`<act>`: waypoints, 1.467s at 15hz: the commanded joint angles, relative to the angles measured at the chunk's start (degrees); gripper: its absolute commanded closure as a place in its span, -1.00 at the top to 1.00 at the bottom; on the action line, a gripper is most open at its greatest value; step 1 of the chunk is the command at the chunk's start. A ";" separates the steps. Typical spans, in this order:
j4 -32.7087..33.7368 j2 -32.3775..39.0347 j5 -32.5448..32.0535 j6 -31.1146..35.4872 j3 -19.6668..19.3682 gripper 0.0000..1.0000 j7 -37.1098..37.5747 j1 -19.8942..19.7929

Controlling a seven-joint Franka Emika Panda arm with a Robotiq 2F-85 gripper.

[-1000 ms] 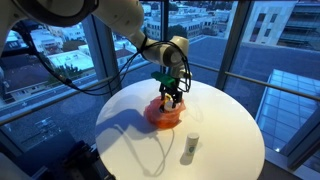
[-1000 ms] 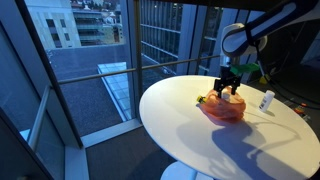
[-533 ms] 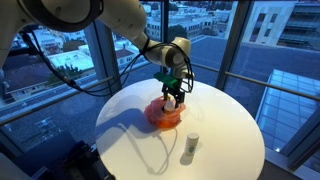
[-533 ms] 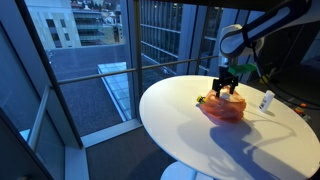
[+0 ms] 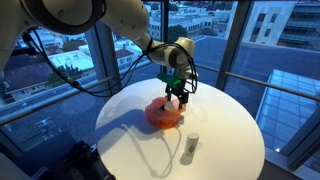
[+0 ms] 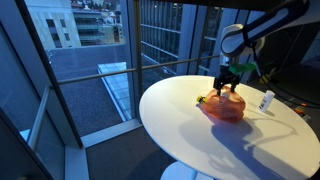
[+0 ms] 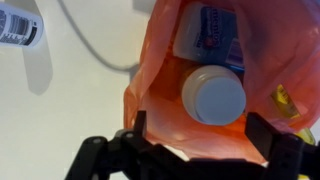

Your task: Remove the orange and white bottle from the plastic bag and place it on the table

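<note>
**Jaws wide open over bag**

Gripper (image 7: 200,135) hangs just above the orange plastic bag (image 7: 160,45), jaws spread wide, gripping nothing. Orange & white bottle (image 7: 212,95) lies inside the bag, cap btwn the jaws. Can't tell whether fingers touch the plastic. Small white bottle (image 7: 20,25) sits well outside the jaws on the table (image 7: 80,95).

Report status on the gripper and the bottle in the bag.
Gripper open, above orange plastic bag. Bottle inside bag, white cap toward gripper, not grasped. Other white bottle on table, apart.

Both exterior views, well back on different sides, share the round white table (image 5: 225,128) (image 6: 180,100); the wrist view looks down closely.
</note>
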 commanded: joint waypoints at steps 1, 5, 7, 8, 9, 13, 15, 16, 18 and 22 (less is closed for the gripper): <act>1.80 0.08 0.63 -1.03 0.03 1.00 0.43 -0.65; 1.70 0.05 0.70 -1.59 0.12 1.00 0.50 -0.80; 1.37 -0.18 0.71 -1.94 0.20 1.00 0.56 -0.69; 1.15 -0.36 0.71 -2.08 0.27 1.00 0.51 -0.63; 0.92 -0.60 0.76 -2.35 0.36 1.00 0.48 -0.56; 0.37 -0.90 0.59 -3.73 0.56 1.00 0.86 -0.02; 0.25 -0.93 0.67 -4.55 0.72 1.00 0.84 0.17; 0.28 -0.90 0.68 -5.05 0.77 1.00 0.89 0.28; 0.33 -0.84 0.70 -5.81 0.93 1.00 0.85 0.45; 0.75 -0.42 0.56 -6.73 0.90 0.61 1.03 0.72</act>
